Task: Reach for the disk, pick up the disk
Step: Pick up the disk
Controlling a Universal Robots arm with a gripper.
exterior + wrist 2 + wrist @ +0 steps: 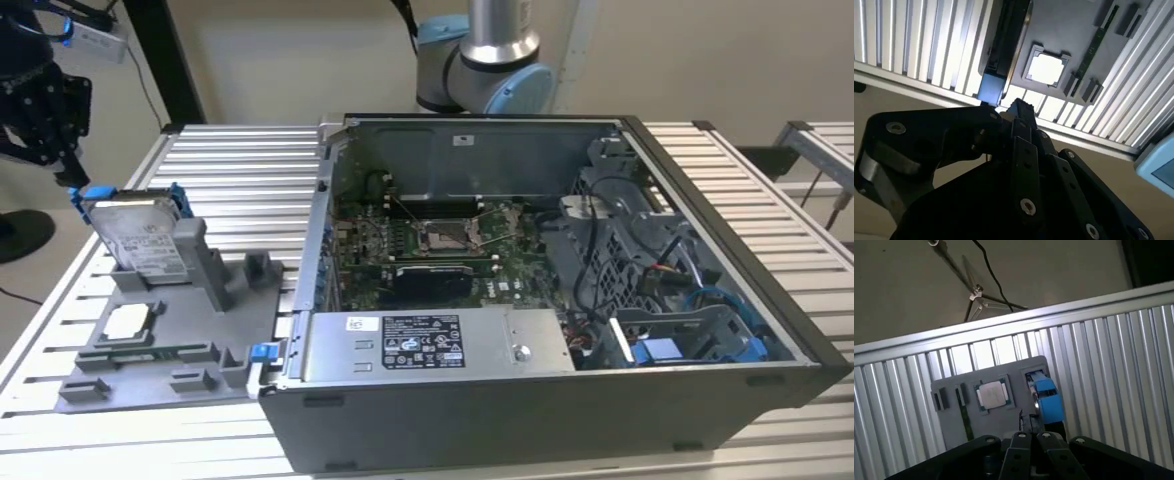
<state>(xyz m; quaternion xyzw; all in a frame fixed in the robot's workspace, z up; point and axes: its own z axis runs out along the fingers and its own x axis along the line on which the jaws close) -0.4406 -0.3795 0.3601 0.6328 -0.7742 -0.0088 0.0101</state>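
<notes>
Step in hand: the reach. The pick-up is not yet done.

Your gripper (47,140) hangs at the exterior view's left edge, above the disk (138,240) and apart from it, with no hold on it. It is closed.

The disk stands on edge in the grey holder (200,290) on the slatted table (234,160). Its labelled face is toward the camera and a blue bracket runs round its rim. The holder sits just beside the open computer case (534,400). 1 small square chip (127,322) lies flat in the same holder, near the disk's foot.

In my judgement, the grasp calls for you to line up over the disk's top edge, straddle its thin sides and keep clear of the chip.
</notes>
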